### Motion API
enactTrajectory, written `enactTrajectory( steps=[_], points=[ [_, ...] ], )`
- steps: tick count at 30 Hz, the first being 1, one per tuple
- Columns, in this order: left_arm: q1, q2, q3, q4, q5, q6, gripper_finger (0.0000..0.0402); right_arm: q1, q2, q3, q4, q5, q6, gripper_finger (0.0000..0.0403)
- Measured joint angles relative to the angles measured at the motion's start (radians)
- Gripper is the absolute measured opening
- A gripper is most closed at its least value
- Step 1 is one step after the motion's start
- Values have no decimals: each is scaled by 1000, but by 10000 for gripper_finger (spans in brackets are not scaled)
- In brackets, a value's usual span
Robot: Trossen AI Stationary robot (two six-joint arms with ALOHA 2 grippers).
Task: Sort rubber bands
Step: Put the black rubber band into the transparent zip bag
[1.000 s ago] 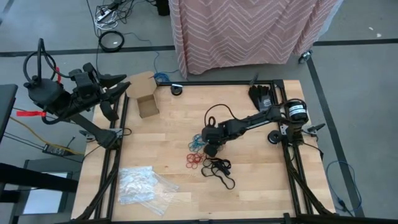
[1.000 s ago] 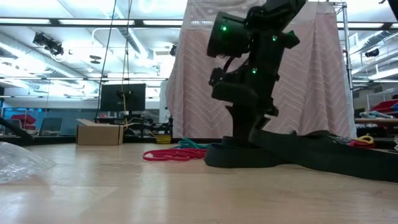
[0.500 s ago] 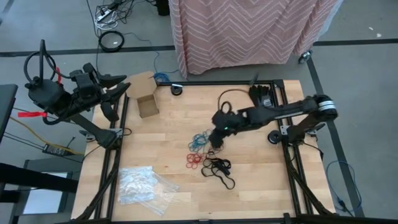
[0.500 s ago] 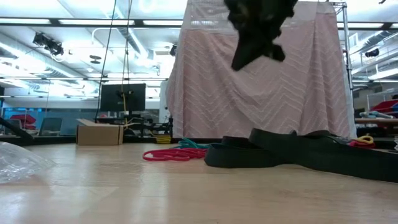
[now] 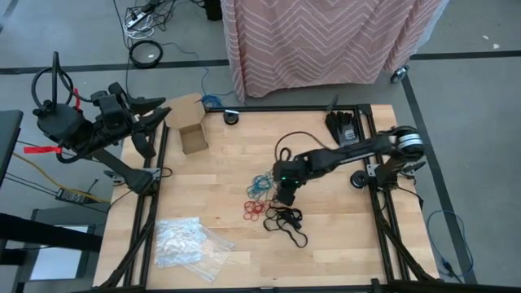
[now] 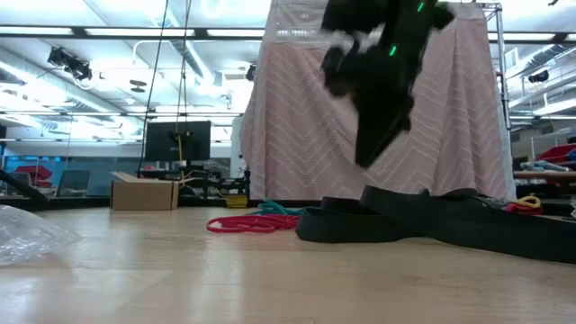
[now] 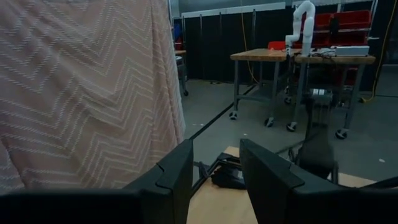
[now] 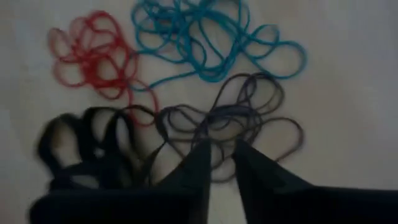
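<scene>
The rubber bands lie flat in loose piles at mid-table: teal (image 5: 260, 185), red (image 5: 254, 210) and black (image 5: 286, 221). The right wrist view shows the red loops (image 8: 93, 56), the teal loops (image 8: 205, 43), thin dark loops (image 8: 249, 118) and thicker black ones (image 8: 93, 152). My right gripper (image 5: 285, 192) hangs over the dark loops, clear of the table (image 6: 373, 148). It points steeply down and is open by a narrow gap (image 8: 222, 165) with nothing in it. My left gripper (image 7: 214, 177) waits open, raised beyond the table's far left corner (image 5: 151, 114).
An open cardboard box (image 5: 193, 138) stands at the far left. Clear plastic bags (image 5: 183, 240) lie at the near left. A black object (image 5: 342, 124) sits at the far right by the right arm's base. A pink patterned cloth (image 5: 326, 41) hangs beyond the far edge.
My right gripper stood down on the black bands a second ago. It rose high above them, then came partway down again. It now hangs over the same spot, clear of the table. The piles lie where they were.
</scene>
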Motion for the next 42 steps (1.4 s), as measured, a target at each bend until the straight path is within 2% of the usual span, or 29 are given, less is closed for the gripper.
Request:
enactTrajectory(
  steps=[6, 9, 11, 12, 16, 17, 20, 28, 34, 37, 42],
  points=[
    [0, 1, 0, -5, 0, -1, 141, -29, 138, 3, 42, -10, 65, 199],
    [0, 1, 0, -16, 0, -1, 141, -37, 179, 10, 41, -27, 143, 226],
    [0, 2, 0, -22, 1, -1, 141, -36, 181, 10, 41, -24, 178, 213],
    [0, 2, 0, -23, 1, -1, 141, -28, 176, 8, 41, -18, 187, 192],
    [0, 2, 0, -31, 1, -1, 141, -1, 125, 3, 39, -6, 189, 41],
    [0, 2, 0, -32, 1, -1, 141, 6, 106, 1, 35, -21, 190, 22],
    [0, 2, 0, -46, 2, -2, 141, 16, 13, 2, 30, -47, 232, 8],
    [0, 5, 0, -57, 4, -4, 141, 74, -268, 5, 7, 31, 301, 1],
    [0, 6, 0, -74, 4, -26, 141, 80, -284, 5, -22, 60, 275, 2],
    [0, 7, 0, -75, 4, -36, 141, 80, -282, 4, -10, 60, 231, 22],
    [0, 8, 0, -75, 4, -53, 141, 80, -293, 4, 38, 59, 193, 94]
  ],
)
